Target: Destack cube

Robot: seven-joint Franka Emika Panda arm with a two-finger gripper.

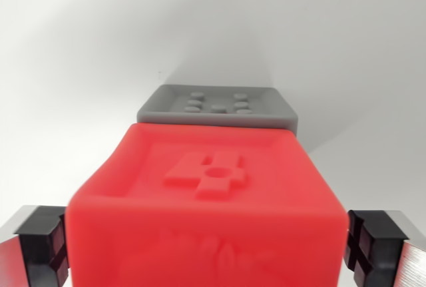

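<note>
A red cube point(206, 187) with a raised figure 4 on its top face fills the lower middle of the wrist view, very close and partly blurred. My gripper point(206, 257) straddles it. The left black pad point(46, 250) and the right black pad point(365, 247) each stand just off a side of the cube, so the gripper is still open around it. Behind the red cube, farther from the camera, sits a grey cube point(218, 106) with raised dots on top. Only its top face and a strip of its front show, and whatever is under the red cube is hidden.
A plain white surface point(80, 67) surrounds both cubes on all sides. A soft shadow falls to the wrist view's right of the grey cube. No other objects show.
</note>
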